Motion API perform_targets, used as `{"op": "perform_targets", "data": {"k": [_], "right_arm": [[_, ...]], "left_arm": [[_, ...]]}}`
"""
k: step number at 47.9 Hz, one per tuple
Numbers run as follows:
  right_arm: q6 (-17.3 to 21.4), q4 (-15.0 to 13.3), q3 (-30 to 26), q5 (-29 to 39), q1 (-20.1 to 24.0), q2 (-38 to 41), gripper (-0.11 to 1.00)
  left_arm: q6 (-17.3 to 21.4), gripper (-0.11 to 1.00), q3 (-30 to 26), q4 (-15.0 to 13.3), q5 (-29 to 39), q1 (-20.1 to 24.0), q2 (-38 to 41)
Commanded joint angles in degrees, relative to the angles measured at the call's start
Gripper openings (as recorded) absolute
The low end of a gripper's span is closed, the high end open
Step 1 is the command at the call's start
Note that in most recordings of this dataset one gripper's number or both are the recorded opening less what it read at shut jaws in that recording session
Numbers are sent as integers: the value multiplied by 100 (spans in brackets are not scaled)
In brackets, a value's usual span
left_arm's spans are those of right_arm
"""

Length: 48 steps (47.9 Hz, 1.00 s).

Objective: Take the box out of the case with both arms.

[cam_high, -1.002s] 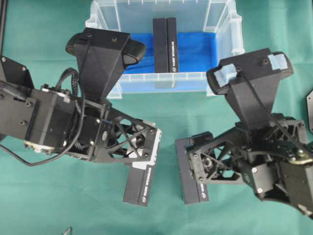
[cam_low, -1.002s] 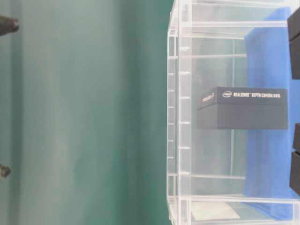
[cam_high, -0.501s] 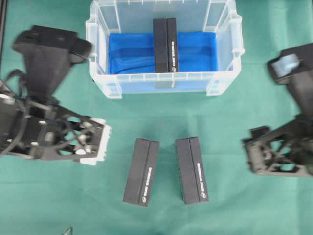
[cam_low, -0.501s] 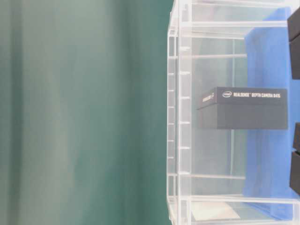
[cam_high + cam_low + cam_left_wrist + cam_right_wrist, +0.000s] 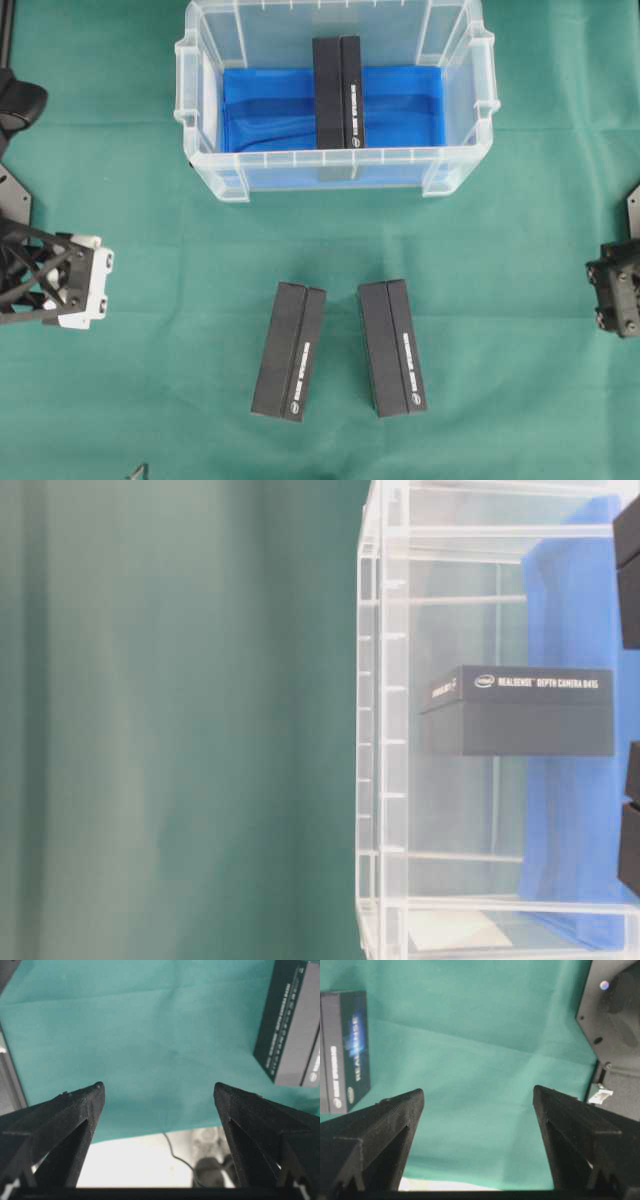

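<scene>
The bench (image 5: 120, 150) is covered by a green cloth, creased in the wrist views, and at its far side stands the case (image 5: 200, 150), a clear plastic bin with a rimmed edge and a blue liner (image 5: 270, 115) on its floor. One black box (image 5: 337, 92) stands inside the case at the middle, on the liner, touching neither side wall as seen from overhead. Two more black boxes lie on the cloth in front of the case, well apart from it: the left box (image 5: 289, 350) slightly skewed, the right box (image 5: 392, 347) just beside it with a gap between them. The table-level view looks through the case wall (image 5: 385, 730) and shows white lettering on the inner box (image 5: 520, 710) that the overhead view does not resolve; the dark shapes at its right edge are probably other boxes, though too cropped to be sure. Overhead, only part of each arm shows at the frame edges. The left gripper (image 5: 159, 1091) has its jaws wide apart over bare cloth, holding nothing, a box (image 5: 292, 1025) at the upper right. The right gripper (image 5: 478, 1094) likewise has its jaws spread and empty, a box (image 5: 342, 1050) at the left.
</scene>
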Motion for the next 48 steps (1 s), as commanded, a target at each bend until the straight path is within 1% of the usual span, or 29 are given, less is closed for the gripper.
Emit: {"op": "perform_targets", "data": {"k": [1, 28, 35, 37, 39, 44, 45, 48], "right_arm": [[9, 0, -53, -44, 26, -70, 86], [9, -18, -53, -79, 18, -62, 86], [-88, -35, -26, -62, -158, -79, 86], [-141, -53, 9, -70, -272, -97, 85], [-290, -70, 70, -79, -439, -149, 85], [-756, -70, 246, -158, -861, -299, 85], [-914, -70, 299, -202, -1002, -343, 85], [-1195, -70, 413, -325, -1301, -448, 85]], "left_arm": [[-26, 86, -35, 18, -88, -26, -79], [-18, 86, -44, 18, -158, -26, -26], [44, 86, -9, 44, -132, 123, -53], [132, 86, 35, 44, -114, 237, -79], [229, 86, 70, 44, -114, 352, -114], [633, 86, 149, 44, -114, 721, -176], [703, 86, 158, 44, -114, 791, -193], [914, 86, 211, 44, -114, 1020, -220]]}}
